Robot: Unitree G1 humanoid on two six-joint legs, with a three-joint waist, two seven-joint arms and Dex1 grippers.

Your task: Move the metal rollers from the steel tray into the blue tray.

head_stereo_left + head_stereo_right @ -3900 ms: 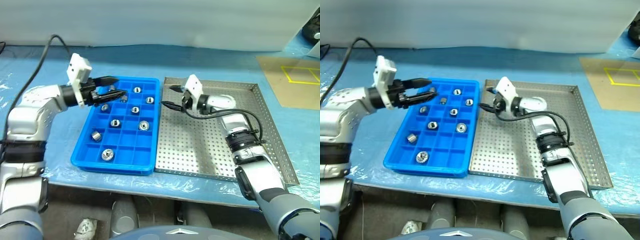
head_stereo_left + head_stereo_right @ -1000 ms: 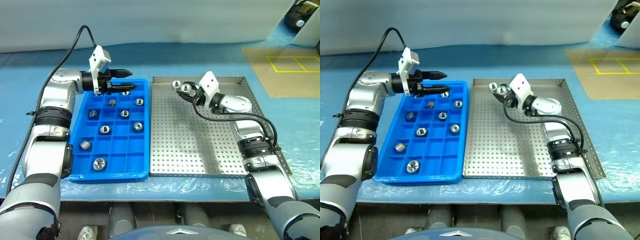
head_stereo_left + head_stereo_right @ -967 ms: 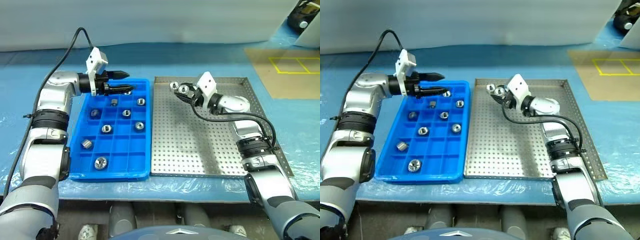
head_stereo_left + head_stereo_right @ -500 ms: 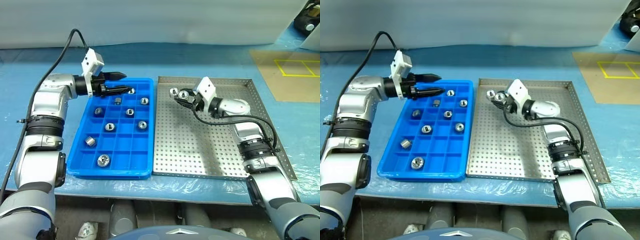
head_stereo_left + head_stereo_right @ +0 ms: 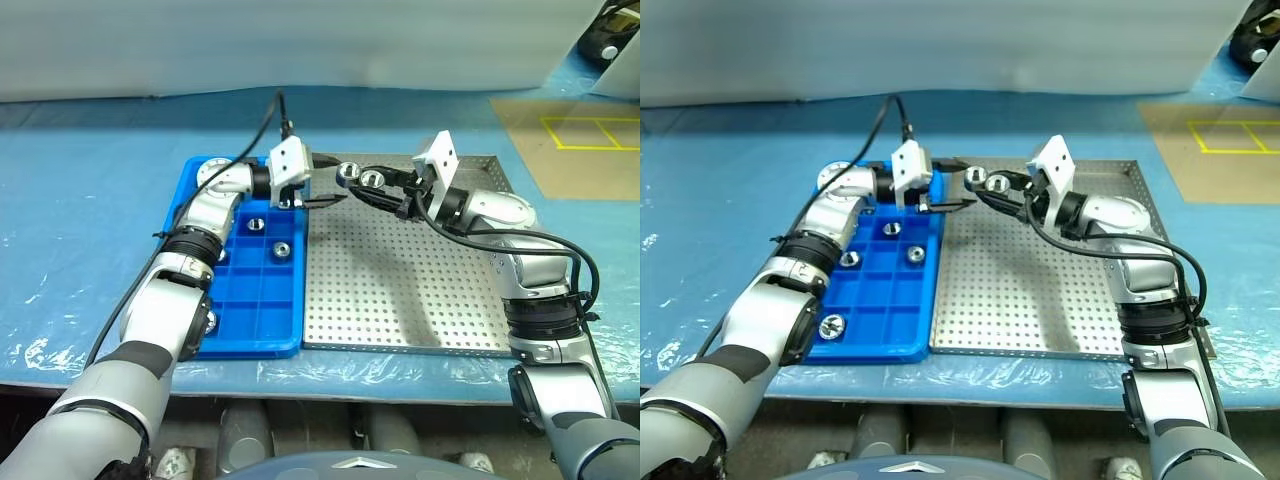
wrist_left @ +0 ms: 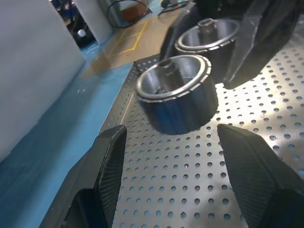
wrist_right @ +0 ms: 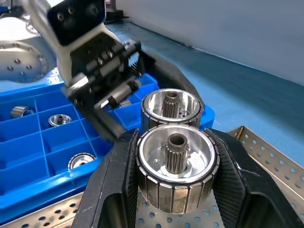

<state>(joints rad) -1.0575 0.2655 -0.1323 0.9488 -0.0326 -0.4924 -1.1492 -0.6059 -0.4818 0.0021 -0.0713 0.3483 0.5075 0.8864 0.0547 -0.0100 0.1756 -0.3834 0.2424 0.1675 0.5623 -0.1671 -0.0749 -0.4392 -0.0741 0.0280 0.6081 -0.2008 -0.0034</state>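
Your right hand (image 5: pixel 985 190) grasps two metal rollers (image 7: pixel 175 156) side by side above the far left corner of the steel tray (image 5: pixel 420 300). Your left hand (image 5: pixel 325 195), fingers spread and empty, faces them from the blue tray (image 5: pixel 260 310), where other rollers (image 5: pixel 282 248) sit in compartments.

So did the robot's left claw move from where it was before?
Yes. The left gripper was over the blue tray's far end; now it reaches past that tray's right edge, over the steel tray, toward the rollers in the right gripper.
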